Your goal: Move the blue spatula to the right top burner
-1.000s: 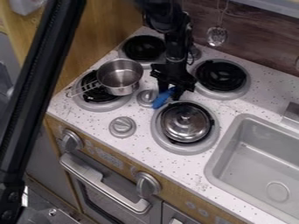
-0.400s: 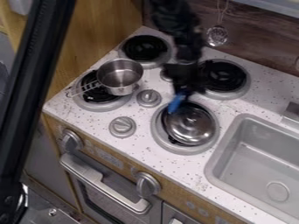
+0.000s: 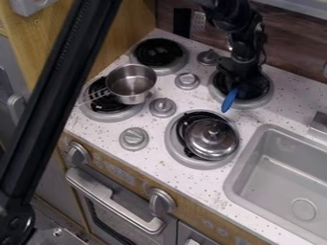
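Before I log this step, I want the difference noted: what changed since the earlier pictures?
The gripper carried the blue spatula rightward to the top right burner, still holding it. The metal lid shifted slightly toward the sink. The steel pot stayed put.

Blue spatula (image 3: pixel 230 100) at top-right burner (image 3: pixel 248 89)

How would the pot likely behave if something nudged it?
The pot would probably slide or tilt a little, as it sits off-centre on its burner. Its shiny metal wall looks stiff, so it should keep its shape but may be slippery to grip. It looks empty, so it is perhaps fairly light.
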`<state>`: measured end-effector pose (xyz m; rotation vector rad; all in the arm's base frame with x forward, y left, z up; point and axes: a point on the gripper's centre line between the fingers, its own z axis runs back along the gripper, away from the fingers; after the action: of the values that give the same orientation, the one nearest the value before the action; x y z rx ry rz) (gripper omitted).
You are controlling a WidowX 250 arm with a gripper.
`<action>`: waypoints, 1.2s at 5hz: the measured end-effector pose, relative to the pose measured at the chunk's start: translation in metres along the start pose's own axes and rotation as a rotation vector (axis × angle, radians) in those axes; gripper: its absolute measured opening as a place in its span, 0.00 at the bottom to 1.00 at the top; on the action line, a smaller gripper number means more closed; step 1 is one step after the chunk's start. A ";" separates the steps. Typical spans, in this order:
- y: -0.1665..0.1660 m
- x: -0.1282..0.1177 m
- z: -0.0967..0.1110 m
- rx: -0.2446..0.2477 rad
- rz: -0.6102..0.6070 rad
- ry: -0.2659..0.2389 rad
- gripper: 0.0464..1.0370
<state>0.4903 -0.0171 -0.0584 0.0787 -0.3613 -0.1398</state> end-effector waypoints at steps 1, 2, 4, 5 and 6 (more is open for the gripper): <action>0.006 0.012 -0.008 0.033 0.022 -0.027 0.19; 0.011 0.023 -0.016 0.059 0.039 -0.028 0.12; 0.013 0.034 -0.019 0.058 0.059 -0.033 0.10; 0.013 0.024 -0.022 0.064 0.108 -0.033 0.32; 0.012 0.008 -0.010 0.063 0.103 -0.035 0.63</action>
<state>0.5029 -0.0061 -0.0639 0.1196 -0.4036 -0.0275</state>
